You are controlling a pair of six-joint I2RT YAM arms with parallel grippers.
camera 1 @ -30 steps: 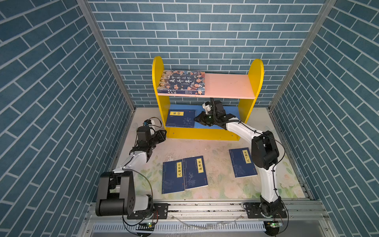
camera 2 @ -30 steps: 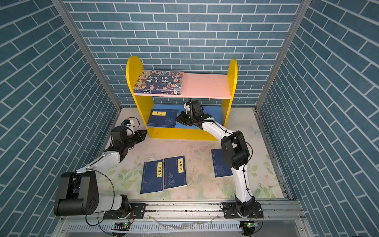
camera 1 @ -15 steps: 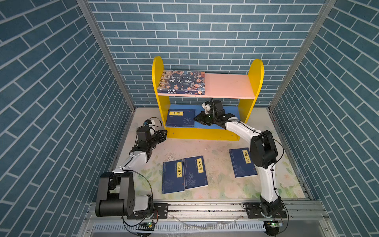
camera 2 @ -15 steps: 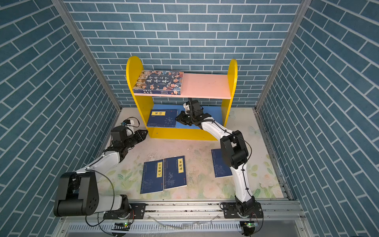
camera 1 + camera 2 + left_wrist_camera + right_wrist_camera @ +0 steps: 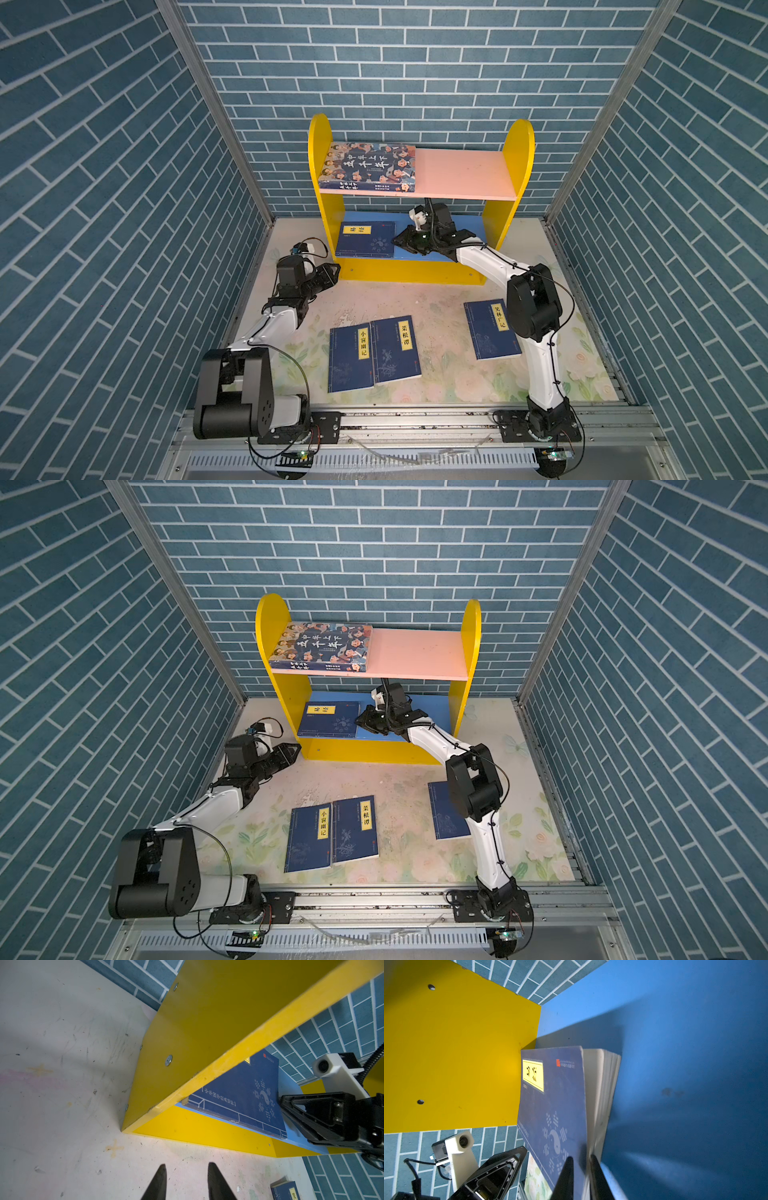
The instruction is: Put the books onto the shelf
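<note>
The shelf (image 5: 517, 166) stands at the back. The thick cartoon-face book (image 5: 370, 166) lies on its pink upper board. One navy book (image 5: 365, 241) lies flat on the blue lower board, at its left end. My right gripper (image 5: 399, 241) reaches in under the pink board, and in its wrist view it (image 5: 580, 1158) is shut on this navy book's (image 5: 552, 1095) right edge, cover and pages between the fingers. My left gripper (image 5: 332, 272) hovers by the shelf's left front corner, open (image 5: 186, 1164) and empty. Three navy books (image 5: 349, 357) (image 5: 395, 349) (image 5: 488, 328) lie on the mat.
Blue brick walls (image 5: 124, 208) close in both sides and the back. The floral mat (image 5: 436, 299) covers the floor. The right arm's elbow (image 5: 532, 307) hangs over the right-hand floor book. A metal rail (image 5: 415, 419) runs along the front edge.
The left gripper's fingers have spread apart. The right gripper stays at the navy book's edge on the lower board, its arm shifted only slightly.
</note>
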